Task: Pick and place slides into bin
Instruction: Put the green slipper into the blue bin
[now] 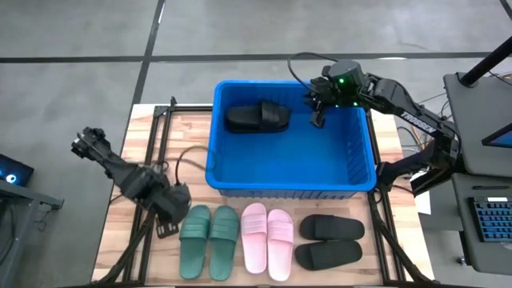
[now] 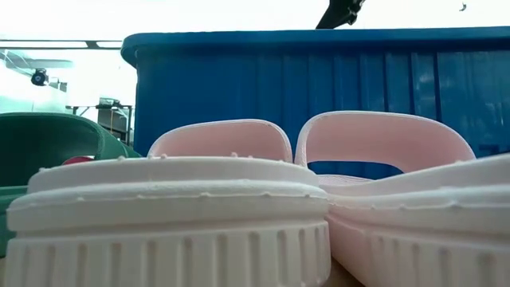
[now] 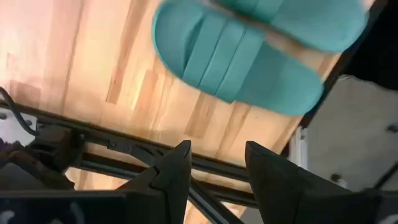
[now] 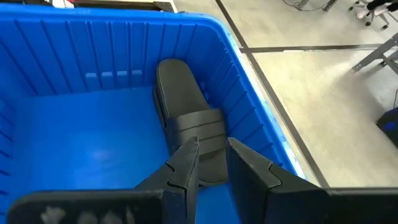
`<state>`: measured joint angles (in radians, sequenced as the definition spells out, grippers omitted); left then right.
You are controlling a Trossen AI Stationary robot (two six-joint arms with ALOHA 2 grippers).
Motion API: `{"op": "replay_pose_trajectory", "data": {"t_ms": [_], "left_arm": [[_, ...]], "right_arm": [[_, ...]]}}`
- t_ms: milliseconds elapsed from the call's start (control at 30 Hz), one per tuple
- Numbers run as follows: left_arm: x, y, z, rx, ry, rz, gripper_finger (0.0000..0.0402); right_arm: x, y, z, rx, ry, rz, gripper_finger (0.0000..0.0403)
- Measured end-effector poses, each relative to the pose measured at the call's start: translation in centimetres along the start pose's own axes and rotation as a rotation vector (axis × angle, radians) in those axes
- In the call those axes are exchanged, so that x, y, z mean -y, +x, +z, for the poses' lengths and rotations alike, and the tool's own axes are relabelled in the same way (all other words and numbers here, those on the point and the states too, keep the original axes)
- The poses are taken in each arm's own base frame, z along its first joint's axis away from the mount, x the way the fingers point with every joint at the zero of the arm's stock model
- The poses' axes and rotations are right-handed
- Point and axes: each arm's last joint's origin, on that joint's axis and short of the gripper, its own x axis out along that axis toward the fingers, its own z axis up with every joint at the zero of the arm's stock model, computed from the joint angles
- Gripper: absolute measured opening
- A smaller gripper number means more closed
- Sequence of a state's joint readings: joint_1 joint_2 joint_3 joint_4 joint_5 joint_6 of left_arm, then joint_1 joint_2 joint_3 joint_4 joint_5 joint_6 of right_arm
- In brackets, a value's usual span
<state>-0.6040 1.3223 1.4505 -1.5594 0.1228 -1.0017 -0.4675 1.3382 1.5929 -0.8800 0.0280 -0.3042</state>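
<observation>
Blue bin (image 1: pixel 360 172) holds one black slide (image 1: pixel 257 118) near its far rim. Right gripper (image 1: pixel 317 110) hangs over the bin, fingers parted, empty. Left gripper (image 1: pixel 178 216), spread, sits beside the green pair (image 1: pixel 210 241) on the wooden table (image 1: pixel 120 232), pink pair (image 1: pixel 267 230) and black pair (image 1: pixel 330 242) alongside.

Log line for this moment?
large blue plastic bin: one black rubber slide | left gripper: open, empty | right gripper: open, above bin

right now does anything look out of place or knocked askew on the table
Nothing stands out. One black slide lies flat in the bin; the green pair, pink pair and black pair sit in a tidy row in front of it, no damage visible.
</observation>
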Motion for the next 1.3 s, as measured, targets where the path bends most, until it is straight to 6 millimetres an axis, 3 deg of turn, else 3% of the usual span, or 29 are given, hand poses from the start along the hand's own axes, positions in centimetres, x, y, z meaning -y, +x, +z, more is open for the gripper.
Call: {"op": "replay_pose_trajectory", "data": {"t_ms": [233, 533, 1000, 1300], "left_arm": [[1.7, 3.6, -0.9, 0.018, -0.025, -0.045, 0.0136], [3.9, 6.5, 0.6, 0.104, -0.008, -0.055, 0.0136], [7.8, 12.1, -0.5, 0.185, 0.150, 0.129, 0.0136], [8.0, 16.1, -1.0, 0.140, 0.133, 0.378, 0.0136]], "right_arm": [[0.0, 0.2, 0.0, -0.004, -0.038, 0.001, 0.0073], [0.1, -0.1, 0.0, 0.002, -0.064, -0.004, 0.0073], [0.3, -0.1, -0.1, -0.028, -0.073, -0.087, 0.0073], [0.4, -0.1, -0.1, -0.034, -0.073, -0.102, 0.0073]]}}
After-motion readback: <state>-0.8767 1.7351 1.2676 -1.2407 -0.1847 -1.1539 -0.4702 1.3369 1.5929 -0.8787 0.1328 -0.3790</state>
